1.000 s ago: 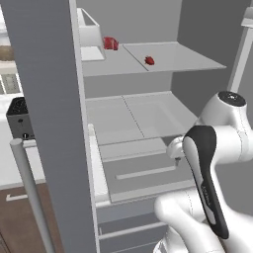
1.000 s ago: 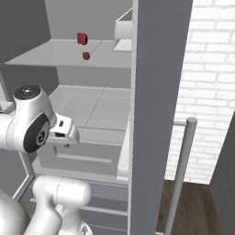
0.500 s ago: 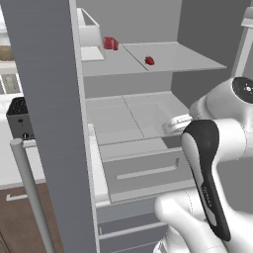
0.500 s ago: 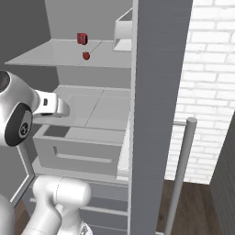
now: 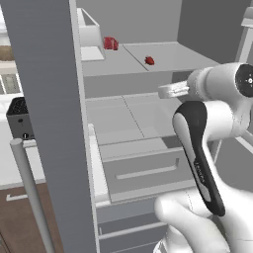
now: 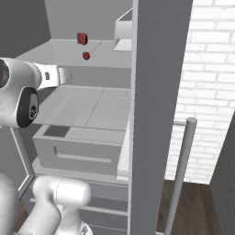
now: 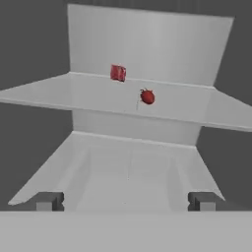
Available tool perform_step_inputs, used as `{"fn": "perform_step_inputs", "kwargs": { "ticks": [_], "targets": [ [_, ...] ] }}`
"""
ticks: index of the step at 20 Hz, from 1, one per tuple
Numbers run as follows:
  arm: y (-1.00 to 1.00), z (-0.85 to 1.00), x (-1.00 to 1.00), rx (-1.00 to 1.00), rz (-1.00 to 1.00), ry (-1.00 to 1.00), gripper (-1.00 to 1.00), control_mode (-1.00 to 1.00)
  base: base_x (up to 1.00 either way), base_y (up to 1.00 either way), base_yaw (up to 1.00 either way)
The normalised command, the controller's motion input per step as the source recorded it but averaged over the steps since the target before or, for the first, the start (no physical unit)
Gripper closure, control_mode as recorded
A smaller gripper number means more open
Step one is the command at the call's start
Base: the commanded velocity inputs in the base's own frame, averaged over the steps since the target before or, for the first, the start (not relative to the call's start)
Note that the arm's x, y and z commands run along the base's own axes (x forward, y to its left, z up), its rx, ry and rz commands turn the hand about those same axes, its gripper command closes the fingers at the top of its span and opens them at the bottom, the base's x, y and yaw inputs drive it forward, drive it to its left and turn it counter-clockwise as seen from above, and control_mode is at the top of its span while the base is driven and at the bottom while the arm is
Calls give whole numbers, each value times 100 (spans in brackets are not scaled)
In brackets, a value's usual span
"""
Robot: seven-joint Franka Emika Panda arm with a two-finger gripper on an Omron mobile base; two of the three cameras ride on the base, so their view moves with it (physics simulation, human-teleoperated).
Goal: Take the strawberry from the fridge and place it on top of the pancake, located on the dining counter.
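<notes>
The strawberry (image 5: 149, 60) (image 6: 86, 55) (image 7: 147, 96) is a tiny dark-red berry lying on the upper shelf (image 5: 173, 57) of the open fridge (image 5: 49, 99). My gripper (image 7: 126, 201) (image 5: 162, 91) is open, its fingertips (image 7: 49, 201) wide apart with nothing between them. It hangs in front of the fridge, below the shelf's level and short of the berry, pointing inward. The pancake and the dining counter are out of view.
A larger blocky red lump (image 5: 110, 43) (image 7: 117, 73) sits behind the strawberry. A white bin (image 5: 89, 34) stands at the shelf's left. Below are a lower shelf and a grey drawer (image 5: 143, 168). Open doors with long handles (image 5: 29, 192) (image 6: 181, 170) flank the arm.
The arm has risen, lifting the hand from drawer height up to just under the upper shelf. The gripper stayed open. The strawberry has not moved.
</notes>
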Motion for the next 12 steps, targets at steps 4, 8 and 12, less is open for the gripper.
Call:
{"fn": "perform_step_inputs", "kwargs": {
  "ticks": [4, 8, 12],
  "targets": [
    [-37, 44, 49, 5, -19, -22, -100, -100, 0, 0, 0],
    [-23, 45, 23, 13, -9, -6, -100, -100, 0, 0, 0],
    [-7, 14, 65, 15, 0, -3, -100, -100, 0, 0, 0]
  ]
}}
